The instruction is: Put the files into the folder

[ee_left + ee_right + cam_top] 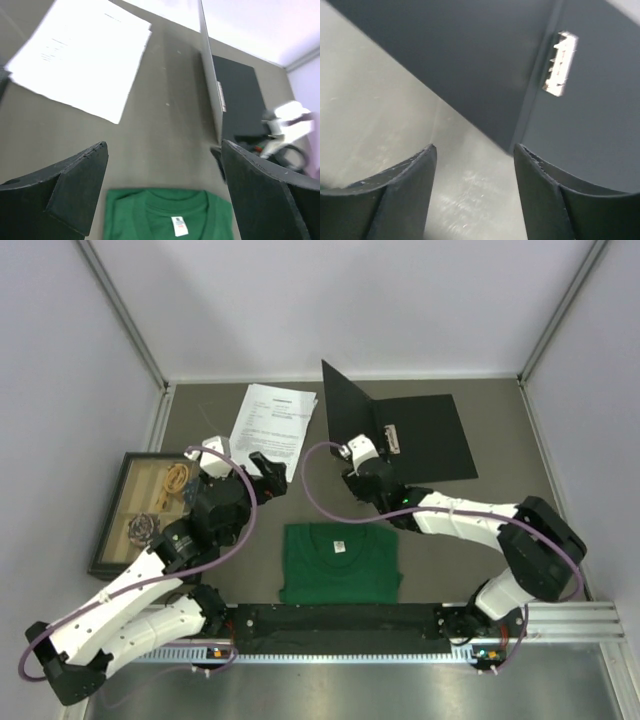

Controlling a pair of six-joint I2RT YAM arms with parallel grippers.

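The files (pixel 272 420), white printed sheets, lie flat at the back left of the table and show in the left wrist view too (pixel 80 55). The folder (pixel 430 435) lies open to their right. Its right black face is flat, with the clip (pixel 390 437) at the spine, and its left cover (pixel 345 410) stands up. My left gripper (pixel 268 475) hovers open just in front of the files, nothing between its fingers (pixel 75 185). My right gripper (pixel 355 455) is open at the folder's near spine corner (pixel 512 145), below the clip (pixel 560 62), holding nothing.
A folded green T-shirt (pixel 340 560) lies near the front middle, below both grippers. A dark-framed picture box (pixel 150 505) sits at the left edge beside my left arm. Walls close the table at the back and sides.
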